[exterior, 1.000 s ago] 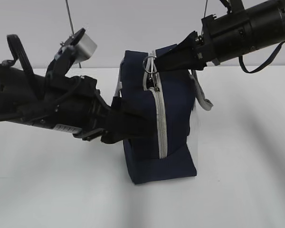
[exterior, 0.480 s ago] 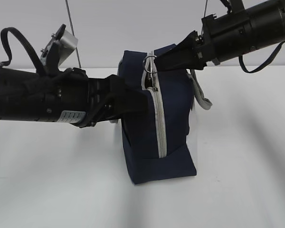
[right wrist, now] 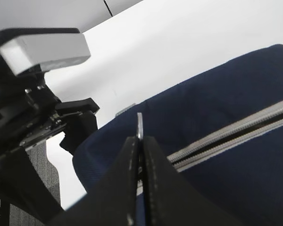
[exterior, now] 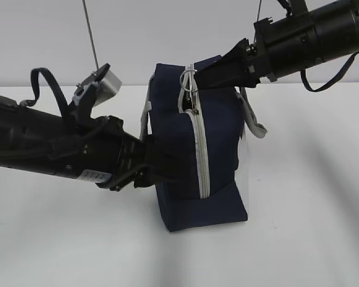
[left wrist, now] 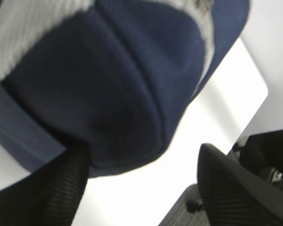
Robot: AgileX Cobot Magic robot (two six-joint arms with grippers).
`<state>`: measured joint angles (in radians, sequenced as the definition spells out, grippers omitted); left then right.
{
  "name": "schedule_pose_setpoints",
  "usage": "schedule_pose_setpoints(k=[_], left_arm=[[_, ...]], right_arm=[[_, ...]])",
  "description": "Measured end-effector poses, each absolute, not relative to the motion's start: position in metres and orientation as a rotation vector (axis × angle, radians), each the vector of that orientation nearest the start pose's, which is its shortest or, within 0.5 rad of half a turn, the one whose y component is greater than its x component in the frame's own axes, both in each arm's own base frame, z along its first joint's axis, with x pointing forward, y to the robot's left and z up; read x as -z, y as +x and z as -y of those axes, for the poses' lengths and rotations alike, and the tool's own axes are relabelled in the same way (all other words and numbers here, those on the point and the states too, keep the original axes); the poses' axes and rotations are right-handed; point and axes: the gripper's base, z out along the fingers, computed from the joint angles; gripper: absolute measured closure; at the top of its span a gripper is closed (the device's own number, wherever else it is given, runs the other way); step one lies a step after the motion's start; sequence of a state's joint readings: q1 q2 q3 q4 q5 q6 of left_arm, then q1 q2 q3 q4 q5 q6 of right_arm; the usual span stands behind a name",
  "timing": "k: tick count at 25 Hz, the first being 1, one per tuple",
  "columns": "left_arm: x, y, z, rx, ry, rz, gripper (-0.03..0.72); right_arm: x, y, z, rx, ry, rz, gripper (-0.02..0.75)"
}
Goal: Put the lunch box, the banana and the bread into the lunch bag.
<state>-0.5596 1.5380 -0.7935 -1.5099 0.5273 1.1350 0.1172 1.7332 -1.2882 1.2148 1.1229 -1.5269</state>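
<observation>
Lunch bag [exterior: 197, 149], upright on bench [exterior: 299, 239]: right claw [exterior: 194, 79] pinched shut on ring pull [right wrist: 139, 126] atop; left claw [left wrist: 141, 188] open, apparently straddling the bag's lower side.

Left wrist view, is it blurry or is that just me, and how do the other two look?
Left wrist view: soft and blurred, the lunch bag too close to focus, table glaring white. Right wrist view: the right gripper looms large and slightly soft, shut on the ring pull; the zipper behind is clearer. Exterior view: sharp, even light, faint shadows on the table.
</observation>
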Motion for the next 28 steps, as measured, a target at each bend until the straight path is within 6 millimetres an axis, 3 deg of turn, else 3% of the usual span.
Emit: schedule_pose_setpoints(k=[9,15,25,28], left_arm=[[-0.207,0.234,0.199,0.96,0.68,-2.319,0.211],[-0.196,0.239,0.201,0.94,0.693,-2.319,0.355],[-0.193,0.245,0.205,0.928,0.742,-2.226,0.398],[-0.192,0.245,0.205,0.923,0.766,-2.212,0.49]], right_arm=[[-0.29,0.342,-0.119,-0.986,-1.123,-1.841,0.754],[-0.29,0.343,-0.119,-0.984,-1.116,-1.84,0.754],[-0.291,0.343,-0.12,-0.986,-1.109,-1.838,0.754],[-0.291,0.344,-0.119,-0.982,-1.106,-1.839,0.754]])
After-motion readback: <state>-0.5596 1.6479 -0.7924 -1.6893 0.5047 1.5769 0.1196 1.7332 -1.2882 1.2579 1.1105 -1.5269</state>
